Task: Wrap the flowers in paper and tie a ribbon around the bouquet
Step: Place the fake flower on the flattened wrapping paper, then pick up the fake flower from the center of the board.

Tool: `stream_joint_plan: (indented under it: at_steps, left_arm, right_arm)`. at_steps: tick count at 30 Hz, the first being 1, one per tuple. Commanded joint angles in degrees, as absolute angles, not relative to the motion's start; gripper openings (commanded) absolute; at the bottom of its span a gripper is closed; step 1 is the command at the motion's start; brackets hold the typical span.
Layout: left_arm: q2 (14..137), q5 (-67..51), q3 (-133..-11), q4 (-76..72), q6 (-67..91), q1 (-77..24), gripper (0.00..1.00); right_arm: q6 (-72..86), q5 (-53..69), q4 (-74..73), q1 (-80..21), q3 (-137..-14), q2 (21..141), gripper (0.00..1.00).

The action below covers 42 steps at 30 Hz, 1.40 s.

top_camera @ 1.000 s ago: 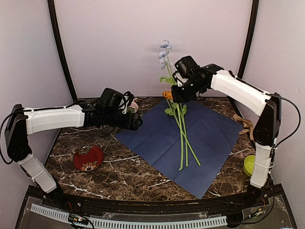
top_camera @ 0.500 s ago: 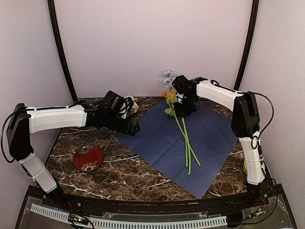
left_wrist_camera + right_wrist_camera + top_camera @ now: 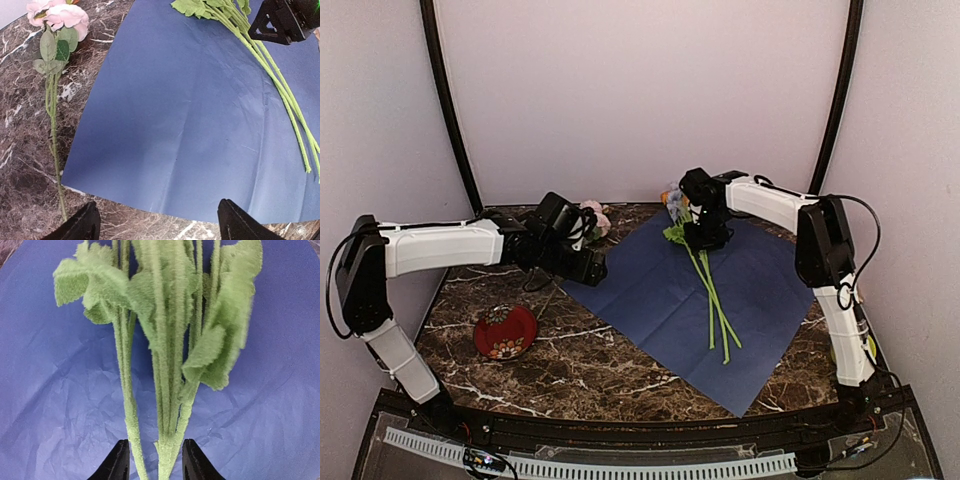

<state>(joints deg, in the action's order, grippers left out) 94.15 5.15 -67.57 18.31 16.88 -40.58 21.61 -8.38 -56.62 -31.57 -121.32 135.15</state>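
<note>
Flowers point(image 3: 712, 285) lie flat on the navy paper point(image 3: 650, 290), heads toward its far corner. Right pincer point(image 3: 155, 460) straddles the stems below the leaves; clamped or loose, cannot tell. Left pincer point(image 3: 162, 222) gapes empty above the paper's edge. Judged: stems light and springy, so grasp bunched mid-stem. Paper thin and crease-prone, so lift by a corner.
</note>
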Motion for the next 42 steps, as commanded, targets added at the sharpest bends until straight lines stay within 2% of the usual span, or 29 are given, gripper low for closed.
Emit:
stream_joint_plan:
  at_steps: [1,6,10,12,15,19,24,28,31,35,42]
  left_arm:
    - [94.36,4.27,-67.86,21.34,15.68,-36.47,0.82]
    - [96.48,3.96,-68.65,22.55,13.71,-28.97,0.81]
    - [103.29,5.39,-73.26,24.2,10.41,-27.23,0.81]
    - [107.09,5.78,-75.9,25.36,9.47,-26.47,0.78]
    - [111.94,9.6,-79.45,26.75,9.15,-26.13,0.65]
    - [116.47,11.06,-82.33,26.75,8.42,-26.1,0.55]
    - [120.56,11.71,-84.78,27.5,8.35,-26.02,0.34]
    - [121.18,10.82,-84.82,27.51,8.6,-25.75,0.11]
    - [120.91,9.33,-85.22,27.62,9.03,-25.48,0.01]
    - [118.69,7.83,-84.98,26.38,9.4,-25.28,0.0]
    - [108.09,17.58,-77.5,16.43,11.2,-24.8,0.0]
  right_arm:
    - [21.91,-9.72,-55.85,-31.38,-122.58,133.41,0.42]
    - [22.04,-8.48,-53.86,-31.55,-118.47,129.25,0.44]
    - [21.98,-7.34,-52.32,-31.97,-115.36,126.71,0.45]
    - [21.82,-7.19,-52.41,-32.1,-114.77,126.06,0.45]
    - [21.3,-6.72,-52.48,-32.21,-113.99,125.25,0.45]
    - [20.97,-6.5,-52.31,-32.42,-113.09,124.64,0.45]
    - [20.52,-6.84,-52.52,-32.74,-112.29,124.34,0.45]
    - [20.15,-7.37,-52.56,-33.09,-111.59,124.04,0.45]
    - [20.04,-7.56,-52.59,-33.2,-111.43,123.91,0.45]
    - [19.86,-7.61,-52.8,-33.34,-111.34,123.71,0.45]
    - [19.66,-8.1,-51.82,-33.82,-109.47,120.56,0.45]
